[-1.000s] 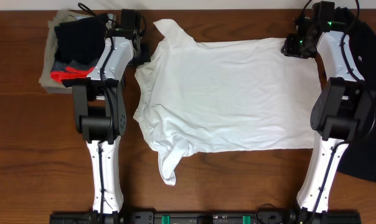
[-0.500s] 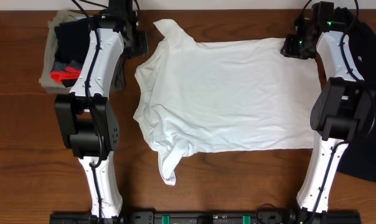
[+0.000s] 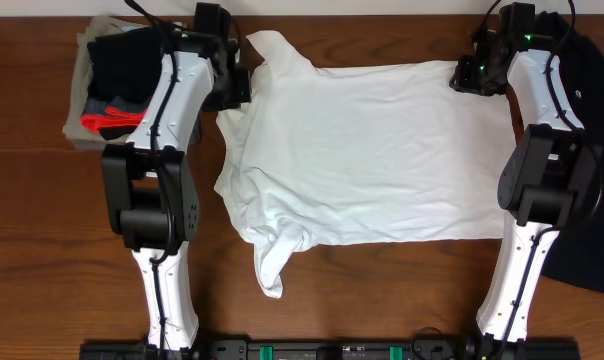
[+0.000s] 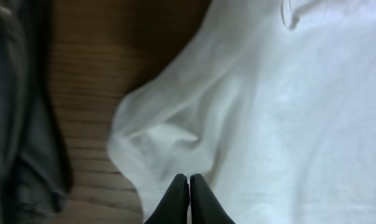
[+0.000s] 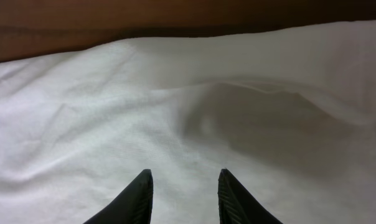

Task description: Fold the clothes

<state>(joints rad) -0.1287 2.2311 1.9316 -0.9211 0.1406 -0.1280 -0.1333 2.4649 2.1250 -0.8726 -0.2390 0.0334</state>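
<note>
White T-shirt (image 3: 372, 150) takes up most of the middle of the wooden bench (image 3: 382, 290), lying sideways: neck and sleeves toward the left arm, bottom hem toward the right arm. The hem half looks pretty flat. The sleeve end is a mess, though. One sleeve pokes up toward the far edge, and the other is bunched and twisted, trailing down toward the near edge.

The left hand (image 3: 240, 88) sits at the shirt's far-left edge, just beside the upper sleeve. In the left wrist view its two dark fingers are clenched tight, tips pressed together with no gap, right over the shirt's neck end. Honestly can't tell whether a bit of fabric is pinched in there or not.

The right hand (image 3: 472, 72) is over the far-right corner of the shirt, by the hem. Its fingers stand apart and released. Nothing is between them, just white cloth underneath, with a soft raised wrinkle a little ahead of the tips.

Other stuff: a black shirt (image 3: 600, 130) is draped along the right edge of the bench, partly under the right arm and apart from the white one. On the far-left corner there's a pile of clothes (image 3: 112, 90) in grey, black and red, just beside the left arm.
</note>
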